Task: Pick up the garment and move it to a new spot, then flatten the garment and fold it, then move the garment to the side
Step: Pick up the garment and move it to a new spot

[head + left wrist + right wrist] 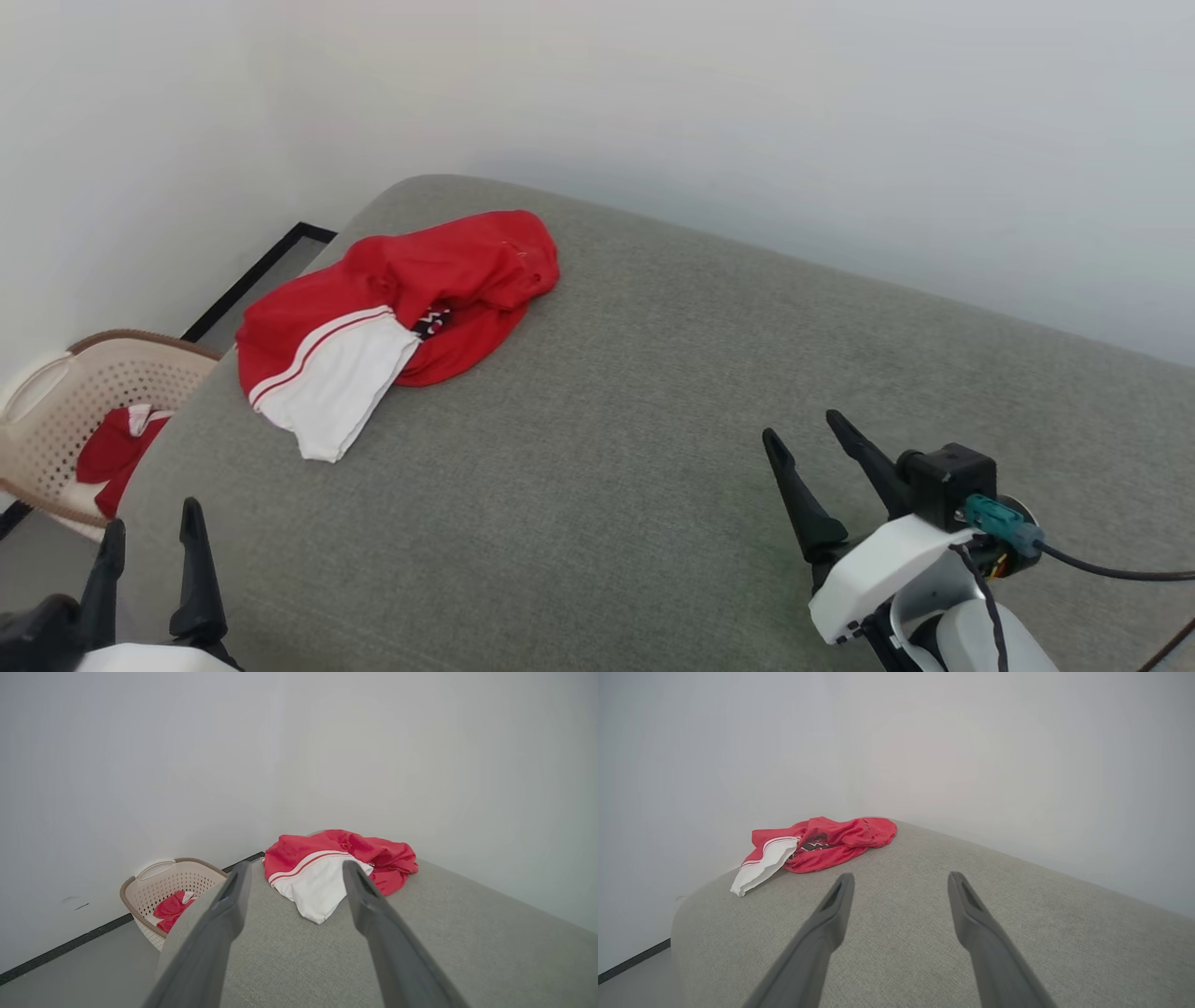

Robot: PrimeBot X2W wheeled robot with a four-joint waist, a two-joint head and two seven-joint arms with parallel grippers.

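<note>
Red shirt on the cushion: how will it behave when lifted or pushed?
Likely floppy: the garment lies crumpled in loose folds, so it should drape. Probably light: its white sleeve lies thin, flat. Pushed, it may bunch on the textured cushion.

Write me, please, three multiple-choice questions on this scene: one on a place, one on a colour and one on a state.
1. Where does the shirt lie?
A) crumpled on the grey cushion
B) hanging on a chair
C) on the floor

2. What colour is its visible sleeve?
A) black
B) white
C) blue

3. How do the left gripper and right gripper stand?
A) both shut on the shirt
B) one shut, one open
C) both open and empty

Answers:
1 A: it sits in a heap near the cushion's far left corner.
2 B: the sleeve is white, with red stripes at its seam.
3 C: both pairs of fingers are spread, well apart from the shirt.
</note>
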